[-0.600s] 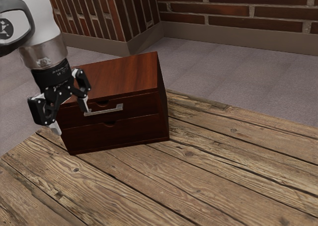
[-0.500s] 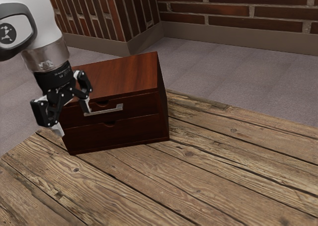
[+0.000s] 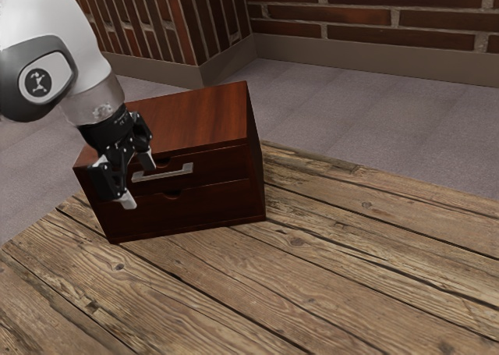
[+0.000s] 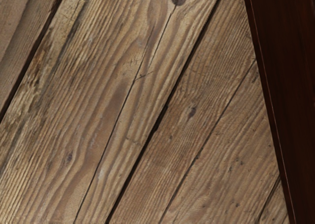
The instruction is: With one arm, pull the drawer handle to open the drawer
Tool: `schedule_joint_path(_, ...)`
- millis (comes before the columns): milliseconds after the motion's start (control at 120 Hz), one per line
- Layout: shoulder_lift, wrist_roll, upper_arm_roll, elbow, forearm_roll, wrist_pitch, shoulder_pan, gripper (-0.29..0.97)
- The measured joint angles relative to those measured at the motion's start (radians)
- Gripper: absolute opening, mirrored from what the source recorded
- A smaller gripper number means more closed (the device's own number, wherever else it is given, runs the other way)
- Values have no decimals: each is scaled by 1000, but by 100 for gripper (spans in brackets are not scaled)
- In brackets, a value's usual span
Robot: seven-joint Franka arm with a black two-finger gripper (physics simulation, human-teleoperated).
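Black pincer (image 3: 136, 182) | fingers spread apart | tilted downward beside end of drawer handle (image 3: 164, 172)

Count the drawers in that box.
2, stacked in the box front: the upper drawer, with the handle, and the lower drawer under it. Other sides are hidden.

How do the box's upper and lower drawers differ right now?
The upper drawer carries a silver bar handle; the lower drawer has no bar, just a dark notch at its top edge. The open pincer stands at the upper drawer's handle end, apart from the lower drawer's notch. Shared: same dark reddish wood, and both look shut.
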Motion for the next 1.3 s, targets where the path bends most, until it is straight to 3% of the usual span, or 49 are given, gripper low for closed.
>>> schedule_joint_path(167, 23, -73, 54, -8, 3, 57, -35, 68)
schedule_joint_path(742, 142, -122, 56, 2, 2, 188, 47, 68)
schedule_joint_path(1200, 196, -97, 55, 42, -3, 255, 33, 68)
schedule_joint_path(1300, 196, -93, 55, 35, -5, 270, 37, 57)
